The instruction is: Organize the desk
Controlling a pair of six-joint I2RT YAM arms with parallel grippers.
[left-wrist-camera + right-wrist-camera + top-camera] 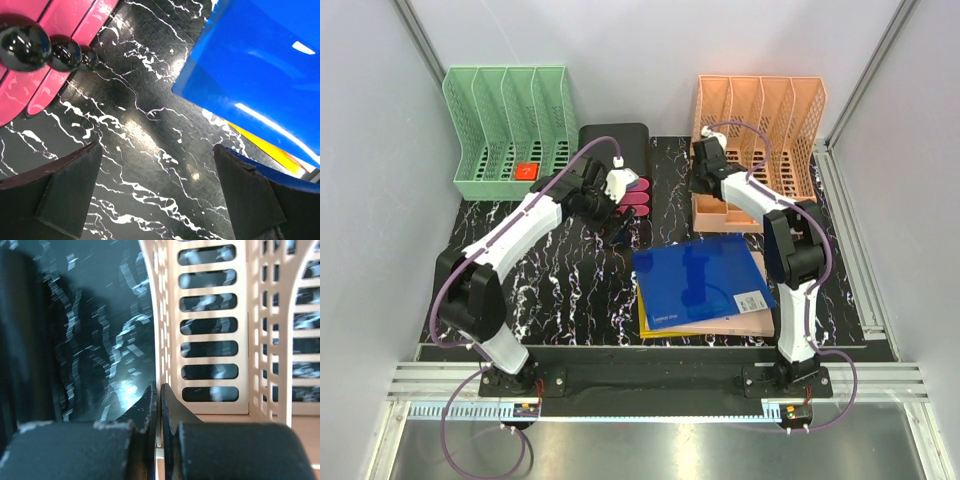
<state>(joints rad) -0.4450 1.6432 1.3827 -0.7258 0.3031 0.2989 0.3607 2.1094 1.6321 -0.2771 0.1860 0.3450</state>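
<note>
Desk (570, 285): black veined top, under both arms.
Left gripper (157, 150): jaws spread wide, holding nothing, over bare desk between pink strips (60, 45) and blue folder (260, 65).
Right gripper (159, 390): fingers pressed together at the near left corner of the peach rack (210, 340), seemingly pinching its thin side wall; the view is blurred.
Blue folder: lies flat near the front, atop other sheets.
Green rack (510, 130): far left, upright.

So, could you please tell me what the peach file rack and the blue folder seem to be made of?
The peach file rack: likely moulded plastic, matte, given its slotted walls. The blue folder: probably thin glossy plastic; translucent, with bright reflections.
</note>
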